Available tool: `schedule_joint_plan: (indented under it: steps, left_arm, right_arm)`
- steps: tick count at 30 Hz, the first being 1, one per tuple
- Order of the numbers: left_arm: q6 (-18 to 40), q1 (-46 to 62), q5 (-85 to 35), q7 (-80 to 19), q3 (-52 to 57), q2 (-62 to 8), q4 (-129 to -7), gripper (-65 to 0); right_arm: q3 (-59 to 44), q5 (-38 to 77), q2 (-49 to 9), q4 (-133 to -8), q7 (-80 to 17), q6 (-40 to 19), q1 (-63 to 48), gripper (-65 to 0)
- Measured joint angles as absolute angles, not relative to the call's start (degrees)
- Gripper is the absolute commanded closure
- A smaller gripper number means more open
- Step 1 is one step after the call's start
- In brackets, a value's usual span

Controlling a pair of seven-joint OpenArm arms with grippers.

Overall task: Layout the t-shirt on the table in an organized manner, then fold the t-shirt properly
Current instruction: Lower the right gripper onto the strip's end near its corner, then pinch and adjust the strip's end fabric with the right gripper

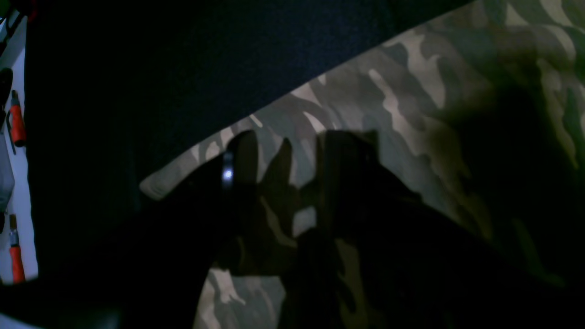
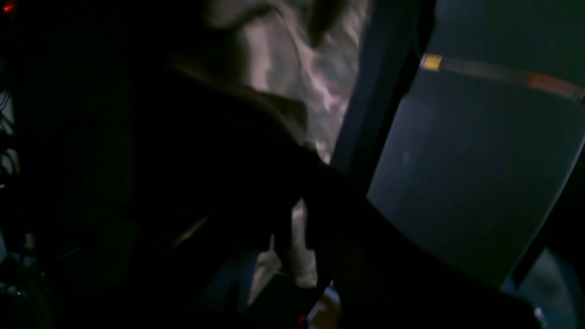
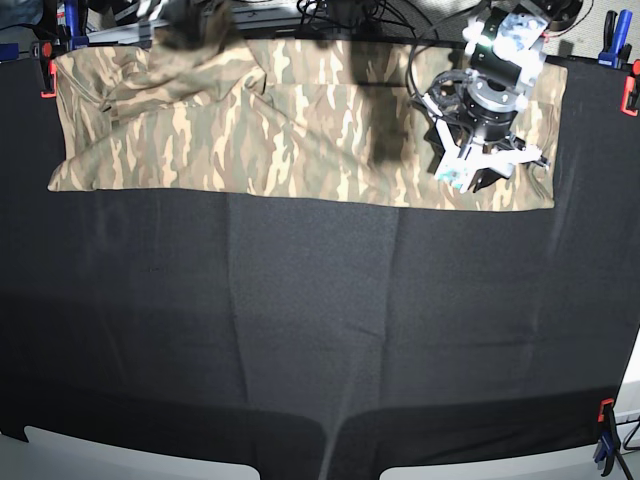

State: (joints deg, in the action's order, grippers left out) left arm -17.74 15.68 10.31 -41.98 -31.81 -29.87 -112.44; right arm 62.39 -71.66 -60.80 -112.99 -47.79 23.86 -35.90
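The camouflage t-shirt [image 3: 250, 130] lies spread in a long strip along the far edge of the black table [image 3: 320, 330]. My left gripper [image 3: 465, 178] hovers over the shirt's right end. In the left wrist view its two dark fingers [image 1: 242, 155] stand apart, the left gripper [image 1: 295, 160] open over the t-shirt [image 1: 411, 114] near its straight edge on the table [image 1: 160, 68]. My right gripper [image 3: 190, 25] is blurred at the shirt's far left corner. In the right wrist view the right gripper [image 2: 297, 246] is shut on a pale fold of the t-shirt [image 2: 297, 68].
Red clamps [image 3: 45, 75] and blue clamps [image 3: 608, 25] hold the cloth at the far corners, and another clamp [image 3: 603, 415] sits at the near right. Orange clamp handles [image 1: 17, 123] show past the table's edge. Cables [image 3: 340, 15] run behind the shirt.
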Motion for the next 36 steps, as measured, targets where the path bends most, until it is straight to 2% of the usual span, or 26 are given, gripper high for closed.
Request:
schedule_joint_plan:
  steps: [2,7,12,17,22,31,32,34,36]
  left_arm:
    - [-17.74,15.68,10.31,-41.95,-31.81,-29.87,-112.44,-22.0]
    - [-17.76,15.66,10.31,-41.98,-31.81,-29.87,-112.44,-22.0]
    - [-17.74,15.68,10.28,-41.98,-31.81,-29.85,-112.44,-22.0]
    - [-17.74,15.68,10.31,-41.98,-31.81,-29.87,-112.44,-22.0]
    - [-17.74,15.68,10.31,-41.95,-31.81,-29.87,-112.44,-22.0]
    - [-17.74,15.68,10.28,-41.98,-31.81,-29.87,-112.44,-22.0]
    - [-17.74,15.68,10.31,-41.98,-31.81,-29.87,-112.44,-22.0]
    - [-17.74,15.68,10.31,-41.98,-31.81,-29.87,-112.44,-22.0]
    - [-17.74,15.68,10.31,-41.98,-31.81,-29.87,-112.44,-22.0]
  right_arm:
    - [58.37,-68.58,-60.80,-114.37,-46.63,23.05,-35.92,0.0]
    - [47.11,-52.56,-60.77,-115.15,-39.66,16.67,-35.03,0.0]
    - [39.92,-40.69,-60.80,-115.15,-35.51,11.77,-31.07,0.0]
    - [38.83,-33.80,-60.77,-115.13,-33.91,7.66,-27.44,0.0]
    - [38.87,-28.29,-60.73,-114.65,-33.67,6.13,-24.71,0.0]
    - [39.59,-28.95,-58.92,-112.12,-34.09,4.86,-23.94,0.0]
    - [39.59,-29.10,-58.33,-112.12,-34.04,4.86,-23.92,-1.0]
    - [39.59,-29.30,-57.10,-112.12,-34.68,4.86,-23.90,-11.7]
    - [39.59,-30.50,-56.12,-112.12,-37.36,4.89,-23.92,-19.4]
